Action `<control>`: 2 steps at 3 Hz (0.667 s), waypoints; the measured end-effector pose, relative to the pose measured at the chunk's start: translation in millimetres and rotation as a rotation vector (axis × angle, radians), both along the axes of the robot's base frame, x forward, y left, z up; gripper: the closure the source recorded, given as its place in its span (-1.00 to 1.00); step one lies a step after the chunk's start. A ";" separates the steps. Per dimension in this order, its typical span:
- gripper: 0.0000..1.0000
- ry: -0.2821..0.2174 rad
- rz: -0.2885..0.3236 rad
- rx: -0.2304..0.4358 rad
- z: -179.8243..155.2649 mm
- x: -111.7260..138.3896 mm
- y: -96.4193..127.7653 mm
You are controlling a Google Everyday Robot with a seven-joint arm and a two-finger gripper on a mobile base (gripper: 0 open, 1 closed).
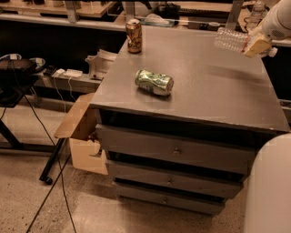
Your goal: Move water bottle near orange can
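Note:
The water bottle (230, 40), clear and ribbed, hangs on its side above the far right of the grey cabinet top (204, 86), casting a shadow on it. My gripper (253, 44), with tan fingers on a white arm, reaches in from the upper right and is shut on the bottle's neck end. The orange can (133, 35) stands upright at the far left corner of the top, well to the left of the bottle.
A dented green-and-silver can (154, 82) lies on its side left of centre. A small white-capped bottle (257, 9) stands behind on a back bench. An open cardboard box (84, 136) and cables sit on the floor at left. My white body (270, 186) fills the lower right.

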State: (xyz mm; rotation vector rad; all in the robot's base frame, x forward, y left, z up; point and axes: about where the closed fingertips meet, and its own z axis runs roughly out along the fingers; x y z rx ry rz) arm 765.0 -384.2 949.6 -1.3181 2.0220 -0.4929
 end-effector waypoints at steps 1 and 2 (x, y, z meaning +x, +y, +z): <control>1.00 -0.105 0.047 0.064 11.9 12.5 9.3; 1.00 -0.294 0.155 0.155 37.2 26.4 36.4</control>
